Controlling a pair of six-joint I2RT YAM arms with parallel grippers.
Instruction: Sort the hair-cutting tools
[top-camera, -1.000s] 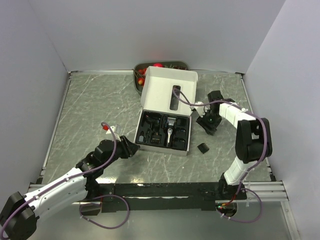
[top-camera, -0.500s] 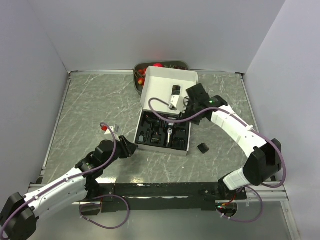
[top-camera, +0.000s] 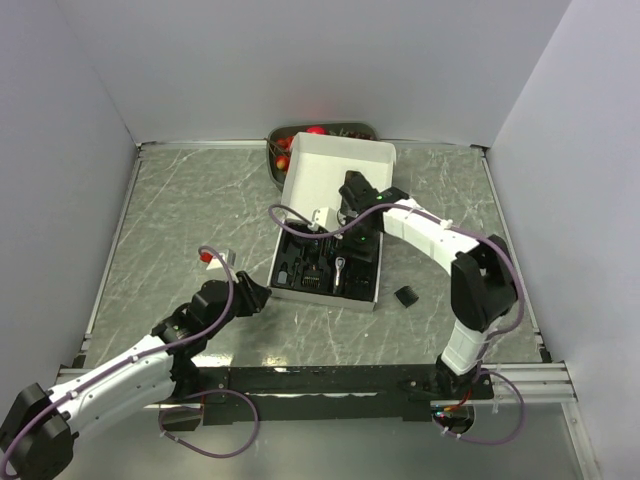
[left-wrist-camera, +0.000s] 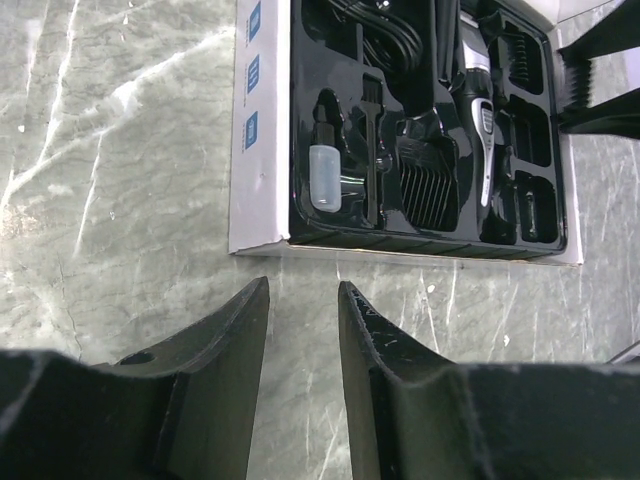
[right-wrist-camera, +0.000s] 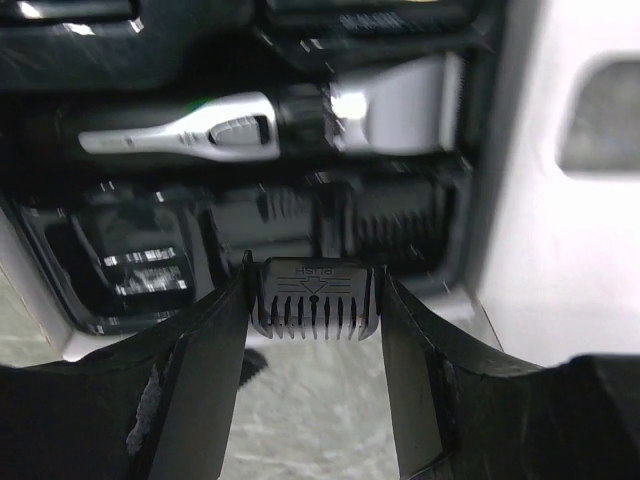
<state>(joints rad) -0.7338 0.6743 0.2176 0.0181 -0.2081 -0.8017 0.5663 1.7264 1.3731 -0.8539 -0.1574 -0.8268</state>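
Observation:
My right gripper (top-camera: 358, 212) hangs over the right part of the black tray (top-camera: 300, 272) inside the open white box. It is shut on a black comb guard (right-wrist-camera: 314, 298), gripped by its two ends, teeth pointing towards the camera. The slim black-and-silver hair clipper (right-wrist-camera: 200, 128) lies in the tray beyond it and also shows in the left wrist view (left-wrist-camera: 473, 90). A small black piece (top-camera: 405, 296) lies on the table right of the box. My left gripper (top-camera: 262, 296) is open and empty, low over the table just off the box's near-left corner (left-wrist-camera: 303, 300).
The white box lid (top-camera: 320, 180) stands open behind the tray. A grey tray of fruit (top-camera: 280, 150) sits against the back wall behind the lid. The tray also holds a small clear bottle (left-wrist-camera: 325, 178), a brush and further comb guards (left-wrist-camera: 428, 190).
My right arm has swung left from the table right of the box to over the tray, carrying the comb guard. The left arm has hardly moved.

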